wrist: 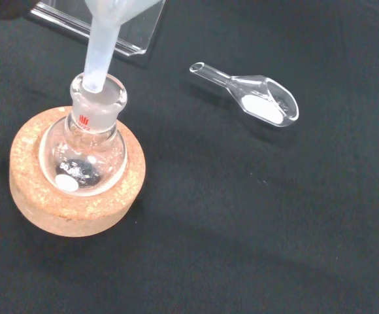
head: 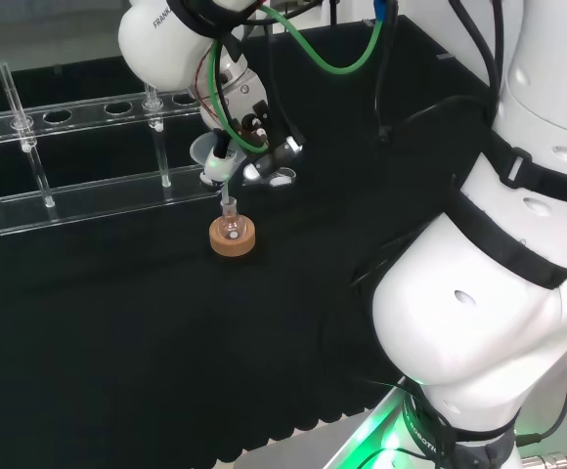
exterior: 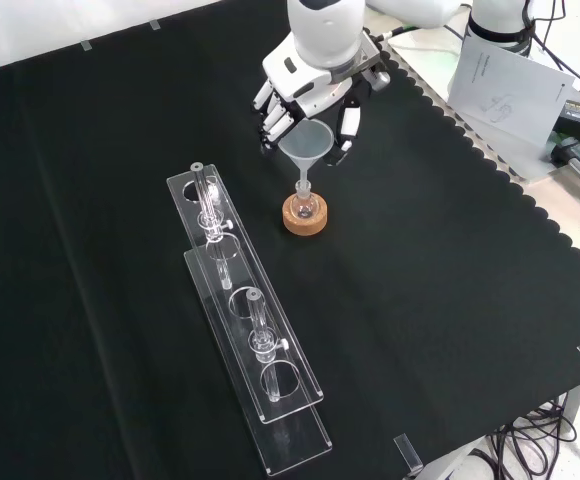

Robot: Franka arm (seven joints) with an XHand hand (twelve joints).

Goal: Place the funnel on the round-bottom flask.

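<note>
Black cloth covers the desk [head: 117, 332], and in the head view the hand [head: 254, 147] hangs over a cork ring [head: 233, 237] near the cloth's middle, just in front of a clear rack [head: 98, 200]. A pale funnel [head: 208, 156] sits among the curled fingers, its stem pointing down at the round-bottom flask [head: 230, 223] seated in the cork.

From the front view, the hand [exterior: 315, 95] comes in from the top with fingers curled round the funnel [exterior: 305, 148] at its cone rim. The stem drops straight to the neck of the flask [exterior: 304, 205], which stands upright in the cork ring [exterior: 305, 219]. The rack [exterior: 255, 345] lies to the left, well apart.

Close up in the wrist view, the funnel stem [wrist: 98, 55] has its tip inside the flask mouth [wrist: 98, 98], leaning slightly against one side. The flask bulb [wrist: 82, 160] rests in the cork ring [wrist: 72, 203] with a small white piece at its bottom. A clear scoop [wrist: 255, 101] holding white powder lies on the cloth beside it, apart.

Judging by looks, the funnel is light, stiff plastic or glass, smooth and likely slippery; the wide cone rim is the sensible place to hold. The flask is thin, fragile glass, steadied only by the cork, so a sideways push on the neck could tip it.
</note>
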